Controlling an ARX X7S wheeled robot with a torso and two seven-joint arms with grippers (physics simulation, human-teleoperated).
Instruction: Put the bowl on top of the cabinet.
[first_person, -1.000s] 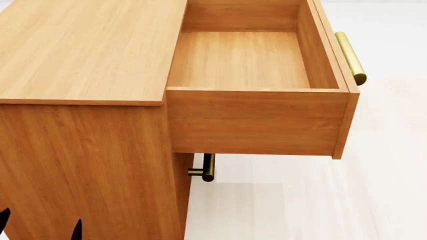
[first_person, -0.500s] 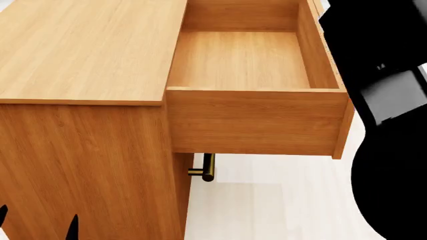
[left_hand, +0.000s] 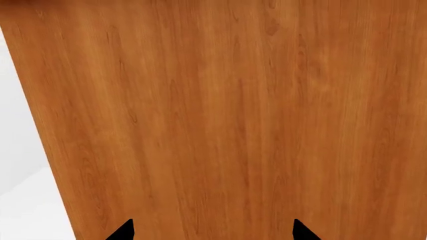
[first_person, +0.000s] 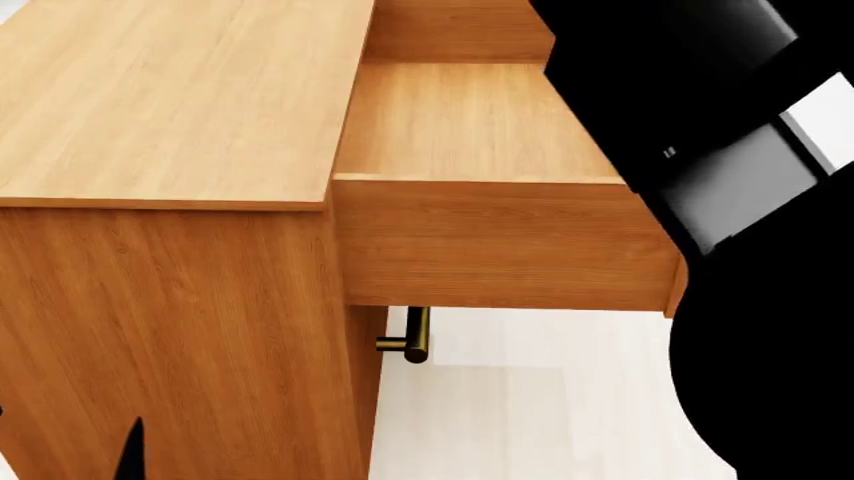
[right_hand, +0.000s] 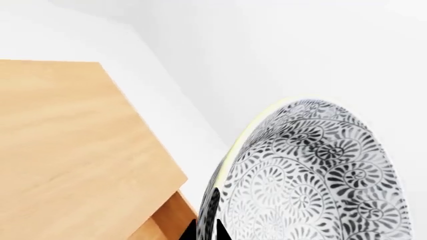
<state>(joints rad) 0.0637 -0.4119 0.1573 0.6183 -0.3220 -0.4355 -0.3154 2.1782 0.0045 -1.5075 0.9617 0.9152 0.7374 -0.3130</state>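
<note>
The bowl (right_hand: 313, 175), white with a dark floral pattern, shows only in the right wrist view. It stands on edge with my right gripper (right_hand: 208, 232) shut on its rim, one finger on each side. Beside and below it lies the cabinet's flat top (right_hand: 67, 150). In the head view the orange-brown cabinet (first_person: 174, 100) fills the left. My black right arm (first_person: 721, 200) hangs over its open top drawer (first_person: 467, 120) and hides the bowl. My left gripper (left_hand: 213, 232) is open, facing the cabinet's side panel (left_hand: 233, 115); one of its fingertips (first_person: 130, 450) shows low in the head view.
The open drawer sticks out from the cabinet front, and the part of its inside that shows is bare. A brass bar handle (first_person: 416, 335) of a lower drawer shows beneath it. Pale floor (first_person: 534, 400) lies to the right of the cabinet.
My right arm has swung in from the right and now reaches further left over the open drawer, hiding the drawer's brass handle. The left gripper's fingertips have risen a little higher.
</note>
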